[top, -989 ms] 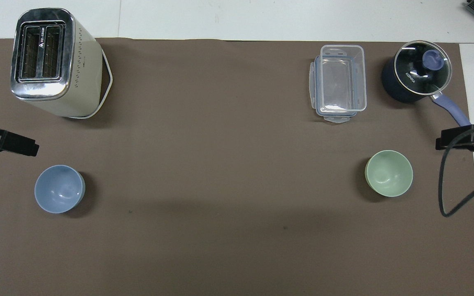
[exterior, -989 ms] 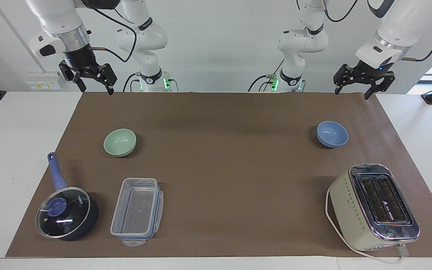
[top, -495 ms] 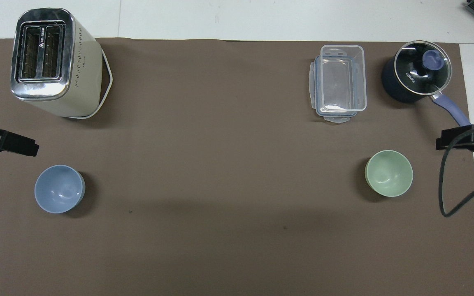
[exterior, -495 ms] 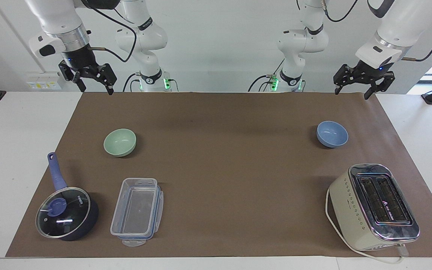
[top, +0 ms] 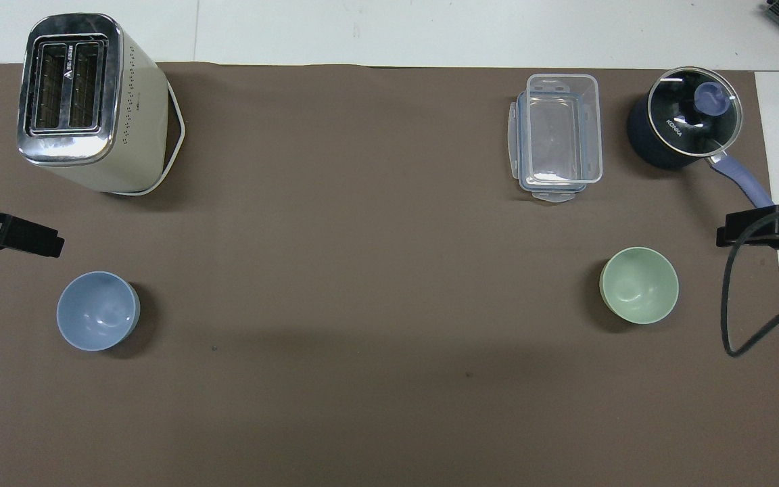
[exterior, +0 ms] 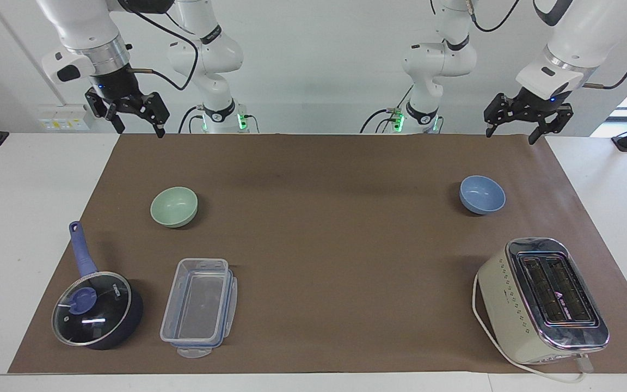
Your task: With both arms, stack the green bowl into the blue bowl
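Observation:
The green bowl (exterior: 174, 206) stands upright and empty on the brown mat toward the right arm's end; it also shows in the overhead view (top: 639, 285). The blue bowl (exterior: 482, 194) stands upright and empty toward the left arm's end, also in the overhead view (top: 97, 310). My right gripper (exterior: 140, 129) hangs open and empty, high over the mat's right side, well apart from the green bowl. My left gripper (exterior: 510, 136) hangs open and empty, high over the mat's left side, well apart from the blue bowl.
A cream toaster (exterior: 542, 299) with a white cord stands farther from the robots than the blue bowl. A dark blue lidded saucepan (exterior: 97, 309) and a clear plastic container (exterior: 199, 306) lie farther from the robots than the green bowl. A brown mat (exterior: 324, 218) covers the table.

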{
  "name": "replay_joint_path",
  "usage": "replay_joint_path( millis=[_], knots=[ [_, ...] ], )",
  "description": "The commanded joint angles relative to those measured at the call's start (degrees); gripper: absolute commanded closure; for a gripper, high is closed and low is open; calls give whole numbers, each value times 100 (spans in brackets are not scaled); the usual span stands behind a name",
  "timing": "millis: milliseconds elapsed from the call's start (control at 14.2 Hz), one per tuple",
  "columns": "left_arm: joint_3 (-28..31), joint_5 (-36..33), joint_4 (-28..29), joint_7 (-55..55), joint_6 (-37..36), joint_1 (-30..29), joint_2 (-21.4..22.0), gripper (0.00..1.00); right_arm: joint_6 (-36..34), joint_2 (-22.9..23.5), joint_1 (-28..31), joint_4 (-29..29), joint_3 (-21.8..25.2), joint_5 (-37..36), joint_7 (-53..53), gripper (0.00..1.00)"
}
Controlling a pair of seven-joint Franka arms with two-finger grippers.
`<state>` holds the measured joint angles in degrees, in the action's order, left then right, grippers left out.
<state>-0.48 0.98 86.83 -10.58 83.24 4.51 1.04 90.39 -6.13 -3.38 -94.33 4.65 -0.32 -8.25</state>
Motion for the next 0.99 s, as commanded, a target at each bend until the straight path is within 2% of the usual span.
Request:
replay_joint_path(
  millis=[0,919],
  knots=[
    [56,-10,193,92,78,85,160,0,-30,-55,65,-15,19,67,157,0],
    [56,-10,220,22,78,85,169,0,-135,-91,171,-51,36,84,165,0]
  ],
)
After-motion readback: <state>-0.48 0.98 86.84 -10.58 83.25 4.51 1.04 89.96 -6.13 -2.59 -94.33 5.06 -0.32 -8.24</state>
